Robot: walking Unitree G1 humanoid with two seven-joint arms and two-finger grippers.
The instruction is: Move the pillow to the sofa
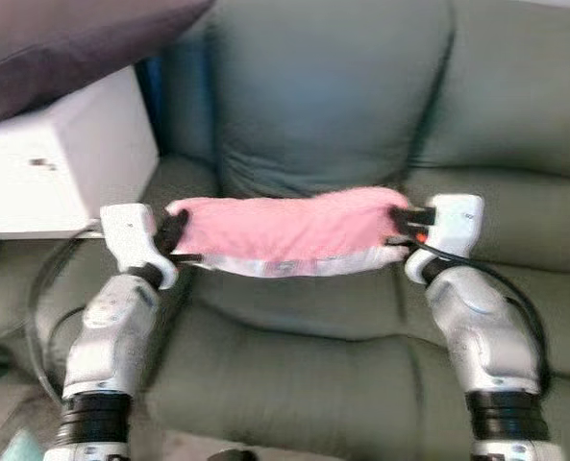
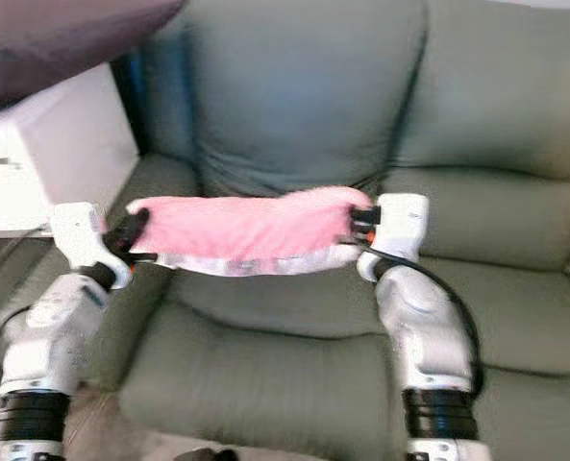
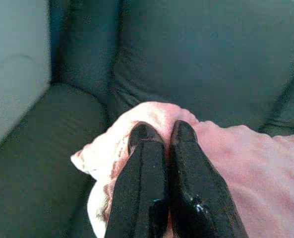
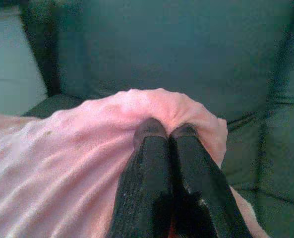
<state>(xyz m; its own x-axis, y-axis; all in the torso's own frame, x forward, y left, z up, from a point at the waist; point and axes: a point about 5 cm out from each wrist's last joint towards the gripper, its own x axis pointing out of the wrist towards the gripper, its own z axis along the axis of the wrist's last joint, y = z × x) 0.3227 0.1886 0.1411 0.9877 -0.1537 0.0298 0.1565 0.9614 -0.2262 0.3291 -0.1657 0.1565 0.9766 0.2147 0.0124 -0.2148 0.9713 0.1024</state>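
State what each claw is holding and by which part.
Both hold the pink pillow above the sofa seat: the left claw pinches its left end, the right claw its right end.

This is a living room in a home. A wide grey-green upholstered sofa [image 1: 361, 317] with plump seat and back cushions spans the view from nine o'clock round to three o'clock. At ten o'clock a white boxy piece of furniture [image 1: 68, 158] stands against the sofa's arm, with dark purple fabric [image 1: 63, 43] lying over it at eleven o'clock.
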